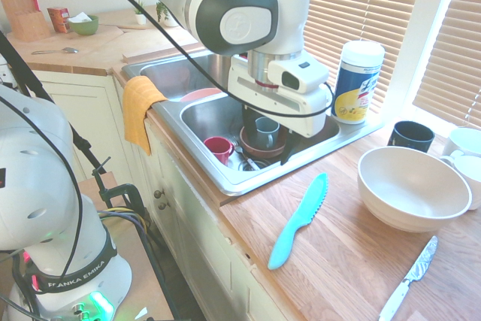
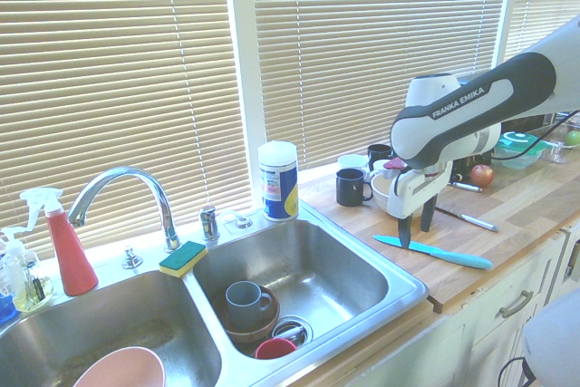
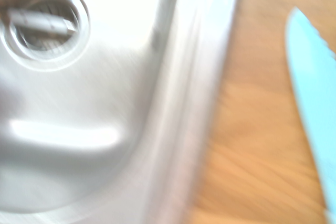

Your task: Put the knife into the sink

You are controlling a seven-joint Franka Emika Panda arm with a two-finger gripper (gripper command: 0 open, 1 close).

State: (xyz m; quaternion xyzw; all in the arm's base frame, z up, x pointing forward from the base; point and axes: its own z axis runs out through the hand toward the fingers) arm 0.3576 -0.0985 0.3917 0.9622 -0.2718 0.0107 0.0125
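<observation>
Turquoise knife point(image 1: 297, 223) on the counter point(image 1: 338, 261), low and off to the side of the wide-open, empty gripper point(image 2: 416, 235)! Drop straight down, and 1 finger could clip the sink point(image 2: 403, 289)'s rim!

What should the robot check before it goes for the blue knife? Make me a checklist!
1. Hand open: ok.
2. Hand empty: ok, nothing between its fingers.
3. Turquoise knife lying flat on the counter: ok.
4. Hand lined up over the knife's handle: not ok.
5. Knife in the sink: not ok, it's beside it.
6. Sink basin free of dishes: not ok, a gray mug and a red cup are inside.
</observation>
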